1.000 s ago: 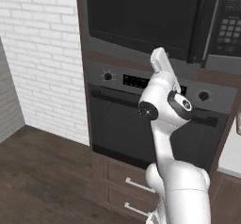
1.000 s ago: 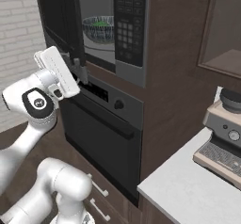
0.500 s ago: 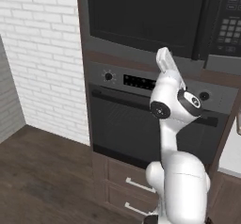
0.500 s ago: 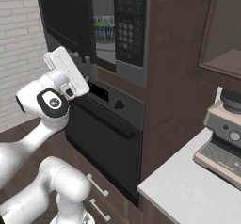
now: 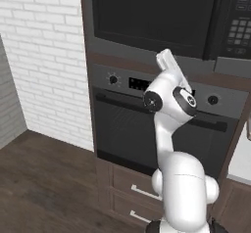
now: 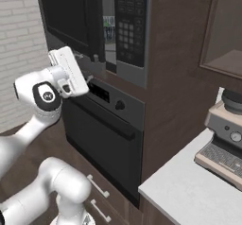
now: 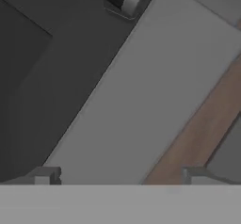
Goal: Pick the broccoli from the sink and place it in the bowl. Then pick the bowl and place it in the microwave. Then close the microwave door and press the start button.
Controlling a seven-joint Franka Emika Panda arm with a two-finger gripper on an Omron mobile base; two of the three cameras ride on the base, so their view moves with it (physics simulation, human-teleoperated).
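While the wide black microwave door with its dark glass window [image 6: 66, 11] stands a little short of shut, a narrow slit of lit cavity [image 6: 109, 30] shows between its right edge and the keypad column of small pale buttons [image 6: 130, 30]; what sits inside that slit is part of a bowl with green contents. Item: two-finger gripper [image 7: 117, 176], its tips spread wide and holding nothing, raised to the underside of the door, above the black oven front with round knob and display strip [image 5: 162, 87]. Item: door's grey lower edge [image 7: 141, 91], a broad flat band crossing the hand view slantwise just beyond the fingertips, with a brown wood strip [image 7: 197, 129] running alongside it. Relation: the door lies directly ahead of and above the gripper, touching or nearly so; contact cannot be confirmed. Long axis of the door: horizontal, left to right across the black microwave [image 5: 157, 16]; its face looks out into the room, angled slightly off the cabinet front. Judgement: the remaining push runs away from the robot, then the keypad lies far to the right.
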